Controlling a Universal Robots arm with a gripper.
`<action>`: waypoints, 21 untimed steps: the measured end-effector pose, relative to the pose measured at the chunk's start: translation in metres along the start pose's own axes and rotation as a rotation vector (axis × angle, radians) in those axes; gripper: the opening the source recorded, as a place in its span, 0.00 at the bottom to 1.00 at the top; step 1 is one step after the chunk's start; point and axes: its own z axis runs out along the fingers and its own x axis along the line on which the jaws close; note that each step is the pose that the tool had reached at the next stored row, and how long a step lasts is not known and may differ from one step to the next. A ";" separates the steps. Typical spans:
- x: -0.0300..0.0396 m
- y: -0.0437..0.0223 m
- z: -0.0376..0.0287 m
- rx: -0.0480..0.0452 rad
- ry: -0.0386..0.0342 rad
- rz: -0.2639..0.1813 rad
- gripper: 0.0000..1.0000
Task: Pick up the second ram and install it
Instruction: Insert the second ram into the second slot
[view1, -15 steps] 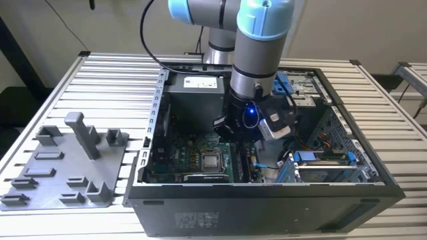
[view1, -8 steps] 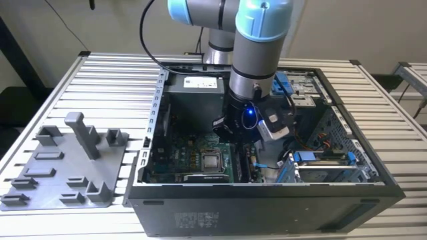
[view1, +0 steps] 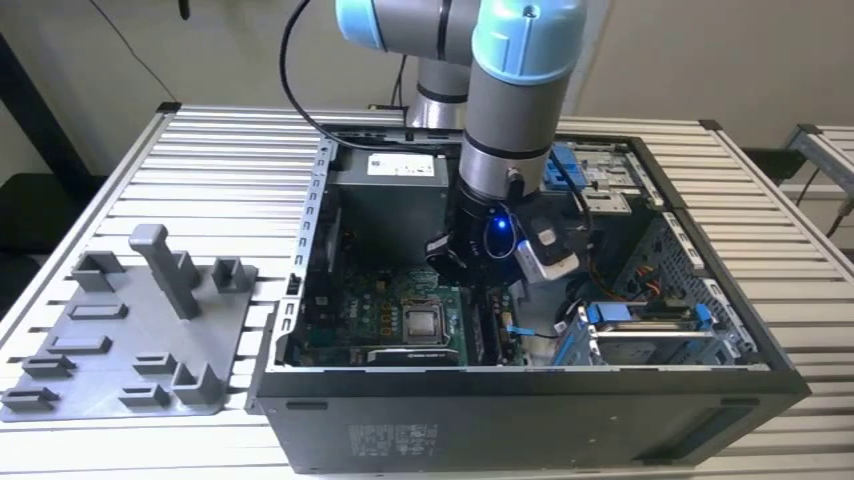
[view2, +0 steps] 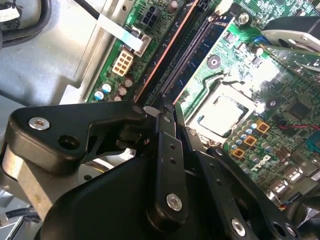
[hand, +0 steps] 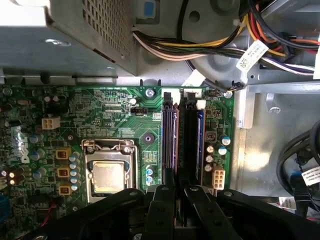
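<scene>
Arm: the robot arm (view1: 514, 90) reaches down into the open computer case (view1: 534, 400); the case stands on a slatted table (view1: 227, 140)

Tool: the gripper (hand: 181, 192) hangs low over the green circuit board (hand: 115, 115), around the middle of the memory slots (hand: 170, 145); its fingers (hand: 162, 210) are clenched to a narrow gap, grasping a thin dark board near its middle

Task's thing: the second ram (hand: 186, 145) stands on edge between the fingertips and runs along the slots, just beside the blue slot (hand: 200, 135); whether it is fully seated cannot be told

Chip: the square silver processor chip (view1: 424, 322) lies flat in its socket, near the slots; on the exterior view's clock face the gripper sits at about 1 o'clock from it

Clips: blue plastic clips (view1: 641, 312) lie at about 3 o'clock from the chip, well apart

Tray: a grey holder tray (view1: 120, 350) lies on the table at 9 o'clock from the case

Cables: a bundle of coloured wires (hand: 210, 47) runs inside the case beyond the far end of the slots
</scene>
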 end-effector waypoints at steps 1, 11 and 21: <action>-0.0002 0.0000 0.0000 0.0002 0.0004 0.000 0.14; -0.0012 0.0003 0.0040 0.0005 0.0019 0.000 0.14; -0.0013 0.0007 0.0053 -0.0009 0.0035 0.000 0.14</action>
